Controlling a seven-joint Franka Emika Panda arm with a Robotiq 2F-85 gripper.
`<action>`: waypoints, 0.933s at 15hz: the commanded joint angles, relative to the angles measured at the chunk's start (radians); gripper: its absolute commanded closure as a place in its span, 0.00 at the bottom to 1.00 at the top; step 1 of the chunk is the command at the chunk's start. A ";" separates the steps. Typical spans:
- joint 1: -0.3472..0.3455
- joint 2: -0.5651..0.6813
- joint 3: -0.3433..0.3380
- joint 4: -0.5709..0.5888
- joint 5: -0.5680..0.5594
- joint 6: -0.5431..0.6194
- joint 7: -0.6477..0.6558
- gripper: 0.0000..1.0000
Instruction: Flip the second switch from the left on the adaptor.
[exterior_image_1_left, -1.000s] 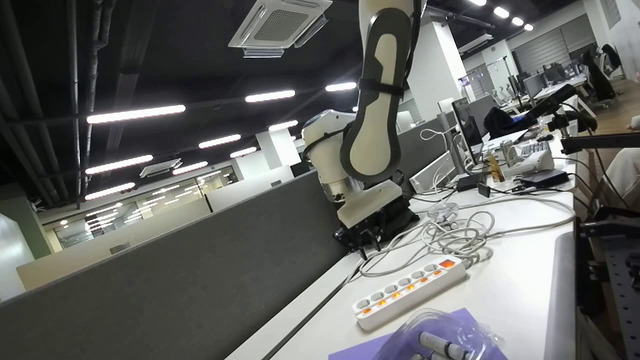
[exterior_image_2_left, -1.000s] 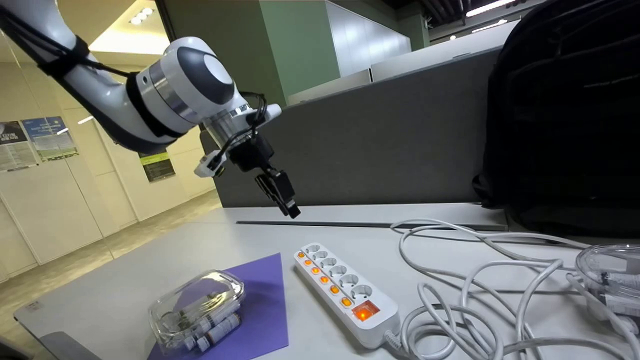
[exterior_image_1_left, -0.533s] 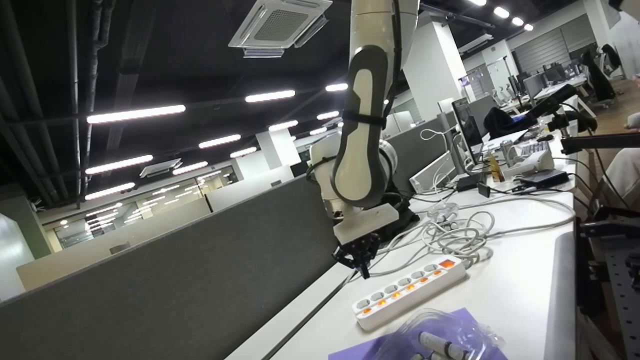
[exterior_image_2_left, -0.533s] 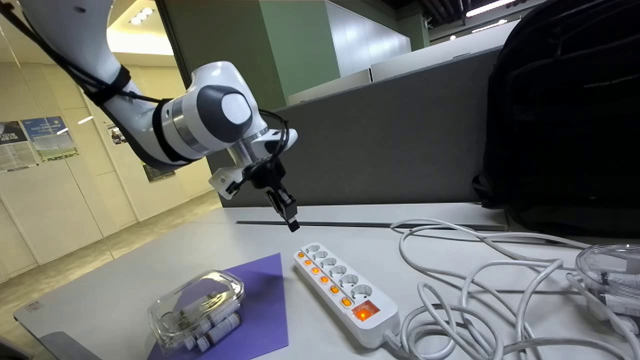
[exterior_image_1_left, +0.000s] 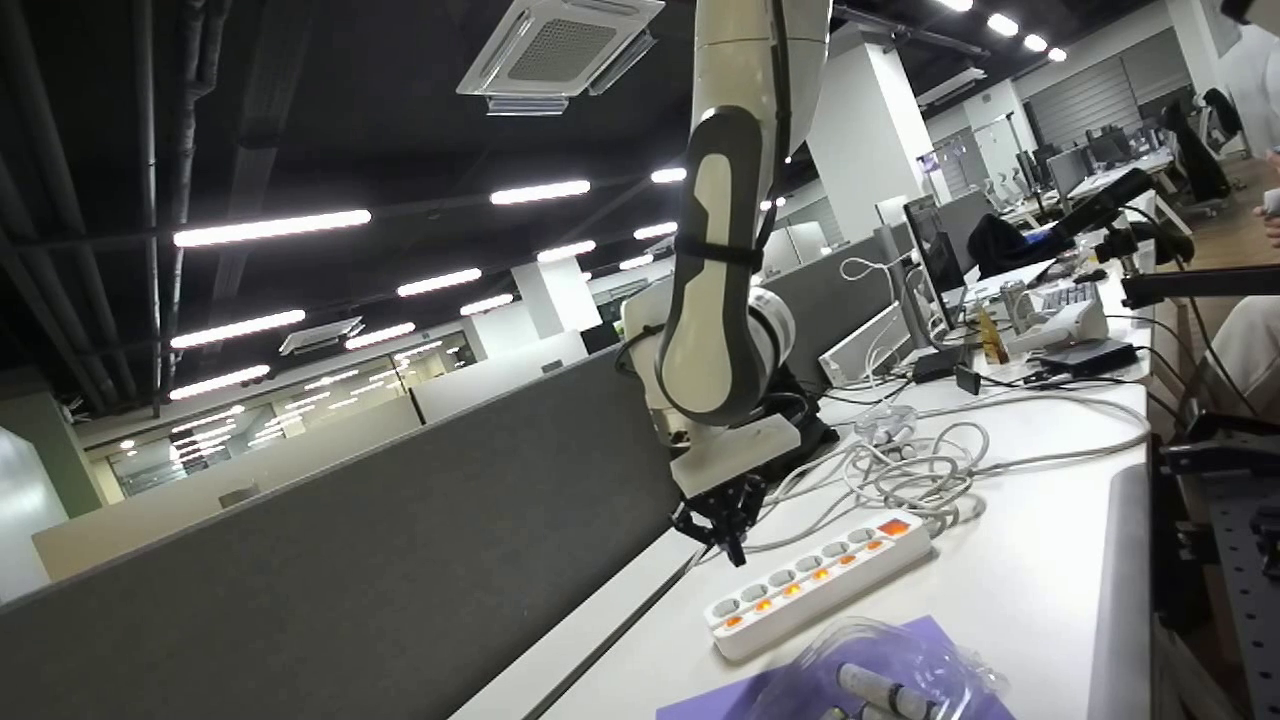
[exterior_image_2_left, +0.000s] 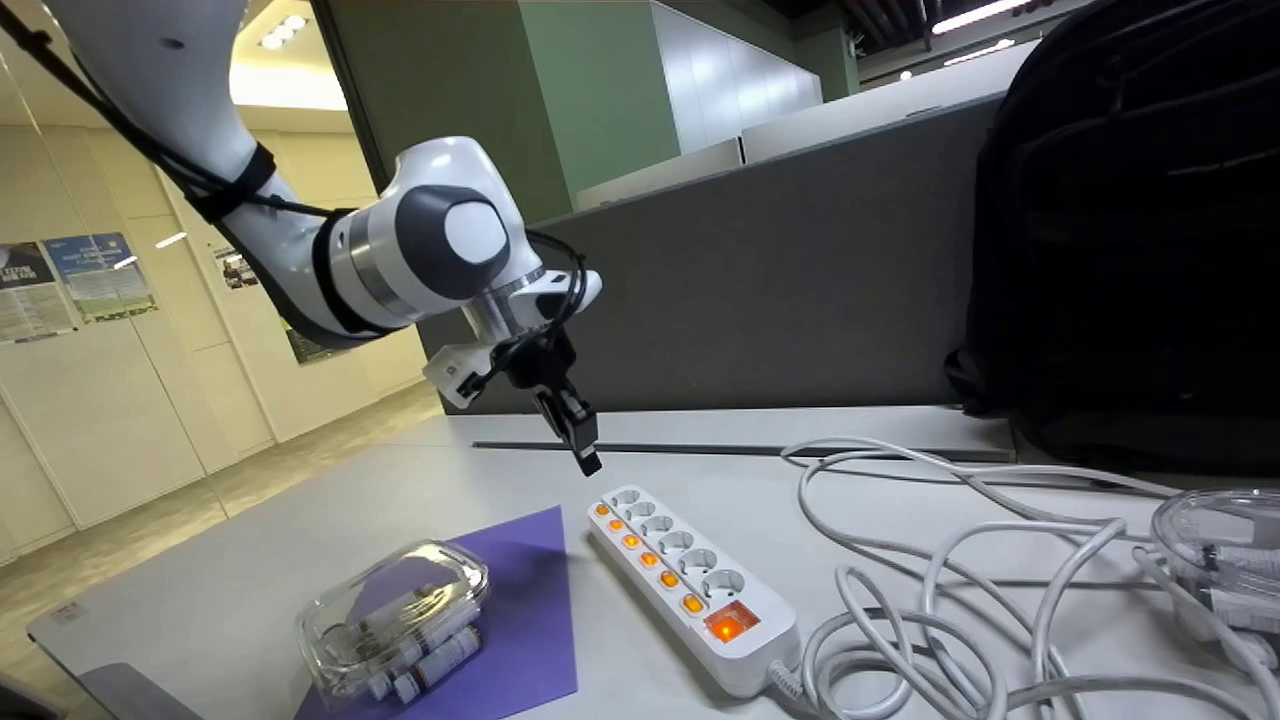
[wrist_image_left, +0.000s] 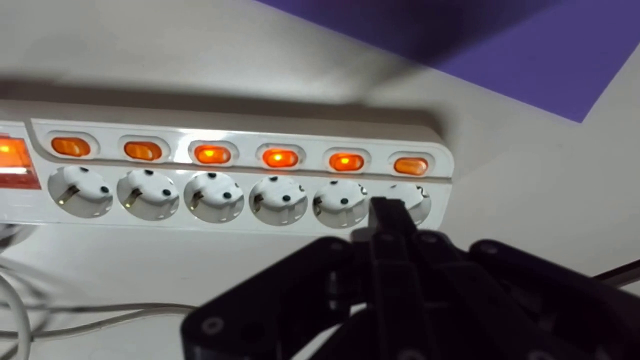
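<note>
In an exterior view, here's the gripper (exterior_image_1_left: 736, 558) hanging at ten o'clock from the white power strip (exterior_image_1_left: 822, 590), on a white desk (exterior_image_1_left: 1050, 560), office tube lights (exterior_image_1_left: 272, 228) overhead! In an exterior view, wall posters (exterior_image_2_left: 97, 274) at ten o'clock, print I can't make out. Wrist view: fingers (wrist_image_left: 388, 214) pressed together, partly hiding the three-o'clock end socket (wrist_image_left: 419, 204)!

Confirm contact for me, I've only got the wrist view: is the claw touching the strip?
Observer: No. Both exterior views show a gap between the claw and the strip.
Operator: Anything on the purple sheet?
Observer: Yes, a clear box rests at least partly on it, seen in both exterior views.
Operator: Which end does the cord leave from?
Observer: The end by the big switch, seen in an exterior view.
</note>
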 joint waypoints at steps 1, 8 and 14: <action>0.046 0.005 -0.046 -0.004 0.024 -0.037 0.000 1.00; 0.059 0.043 -0.083 -0.001 0.042 -0.042 0.007 1.00; 0.048 0.089 -0.092 0.007 0.091 -0.014 0.000 1.00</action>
